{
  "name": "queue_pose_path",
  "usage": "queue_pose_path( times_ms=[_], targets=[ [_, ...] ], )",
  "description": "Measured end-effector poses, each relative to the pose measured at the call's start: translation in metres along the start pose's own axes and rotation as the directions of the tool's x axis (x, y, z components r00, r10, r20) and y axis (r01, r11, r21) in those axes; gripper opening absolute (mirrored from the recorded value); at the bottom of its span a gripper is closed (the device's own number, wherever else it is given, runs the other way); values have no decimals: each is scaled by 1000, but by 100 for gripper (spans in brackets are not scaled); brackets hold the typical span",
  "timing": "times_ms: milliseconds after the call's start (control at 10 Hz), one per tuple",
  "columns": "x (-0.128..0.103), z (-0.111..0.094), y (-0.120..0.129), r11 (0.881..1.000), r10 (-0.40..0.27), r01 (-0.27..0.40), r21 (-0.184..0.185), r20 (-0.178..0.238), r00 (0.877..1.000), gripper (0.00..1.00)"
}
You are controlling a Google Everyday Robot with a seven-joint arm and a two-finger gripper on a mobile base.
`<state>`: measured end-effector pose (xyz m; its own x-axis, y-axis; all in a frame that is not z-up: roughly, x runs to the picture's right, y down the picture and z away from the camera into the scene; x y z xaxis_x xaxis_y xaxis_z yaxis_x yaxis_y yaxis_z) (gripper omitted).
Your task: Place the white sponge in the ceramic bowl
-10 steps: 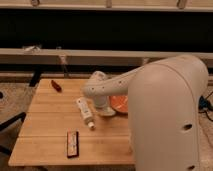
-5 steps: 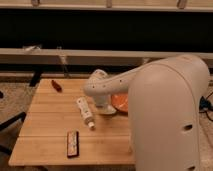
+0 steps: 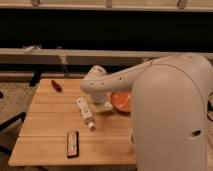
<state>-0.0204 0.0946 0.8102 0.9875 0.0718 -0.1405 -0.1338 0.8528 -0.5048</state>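
Note:
My gripper (image 3: pixel 104 104) hangs below the white wrist over the middle of the wooden table (image 3: pixel 45 125), pointing down just left of the ceramic bowl. It is shut on the white sponge (image 3: pixel 106 106), low over the tabletop. The ceramic bowl (image 3: pixel 121 101) is round, shallow and orange; my arm hides its right part. The sponge is beside the bowl's left rim, not over it.
A long white tube (image 3: pixel 85 112) lies on the table left of the gripper. A red object (image 3: pixel 56 85) lies near the back left corner, and a dark flat bar (image 3: pixel 73 143) near the front edge. My bulky white arm (image 3: pixel 175 115) blocks the right side.

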Motion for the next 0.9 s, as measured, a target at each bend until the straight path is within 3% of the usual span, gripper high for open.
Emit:
queue_pose_path(
  times_ms=[300,500,900],
  targets=[
    [16,-16,-19,1000,15,-15,24,-9,1000,0],
    [36,-15,-27,999,38,-38,21,-21,999,0],
    [90,17,-42,994,108,-110,-29,-43,993,0]
  ],
)
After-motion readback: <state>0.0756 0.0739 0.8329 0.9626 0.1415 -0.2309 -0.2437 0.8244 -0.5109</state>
